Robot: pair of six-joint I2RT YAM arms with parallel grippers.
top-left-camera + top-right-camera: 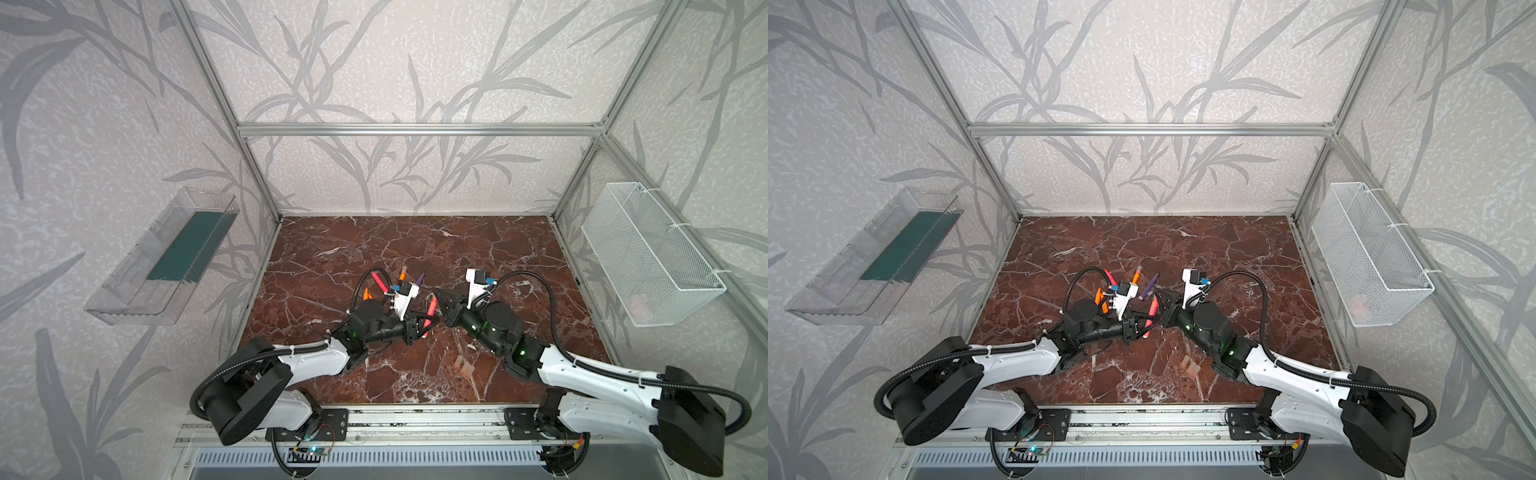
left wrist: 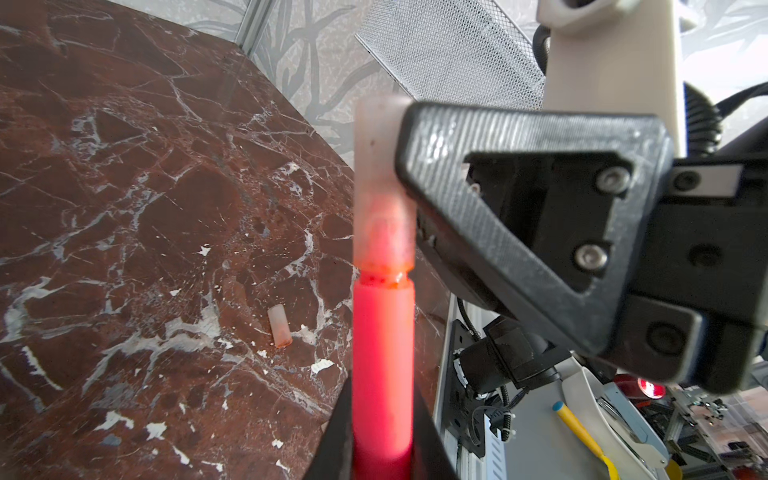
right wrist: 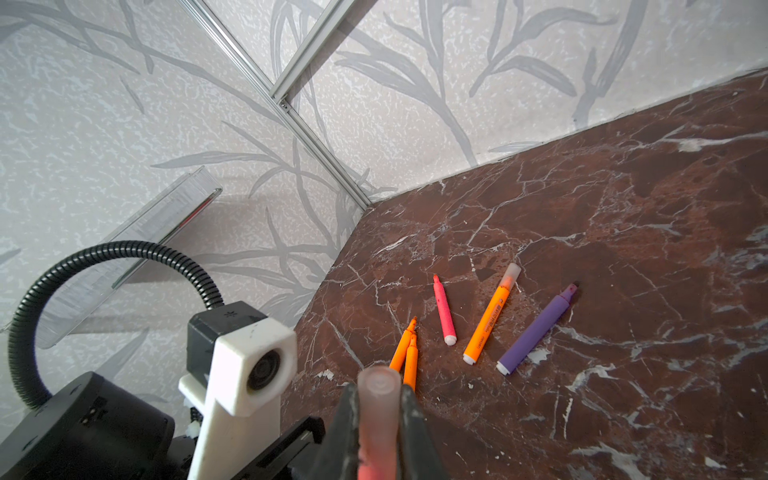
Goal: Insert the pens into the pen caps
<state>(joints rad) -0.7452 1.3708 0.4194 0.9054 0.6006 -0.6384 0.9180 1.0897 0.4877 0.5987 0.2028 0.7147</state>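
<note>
- Holding a red-pink pen [image 2: 382, 365] in the left gripper [image 2: 382, 415] — claw pinched on the barrel, pen clear of the marble table [image 2: 124, 208], tip end toward the right arm.
- Right gripper [image 3: 378, 401] is pinched on a pale cap [image 3: 378, 384].
- Left wrist view shows that cap sitting over the pen's tip. A thin collar band is visible between cap rim and barrel shoulder.
- In both top views the two grippers meet near the table's centre, with the held pen slanted between them.
- On the table beyond the grippers, right wrist view:
- two orange pens [image 3: 405, 349], uncapped, touching side by side
- another red-pink pen [image 3: 444, 309], uncapped
- a third orange pen [image 3: 488, 316] with a pale cap on its tip
- a purple pen [image 3: 536, 328], uncapped
- Apart from the orange pair, these pens lie apart from each other.
- Loose caps [image 1: 465, 366] lie on the table near the right forearm in both top views — exact count unclear.
- One loose cap [image 2: 279, 326] shows in the left wrist view, lying flat and alone.
</note>
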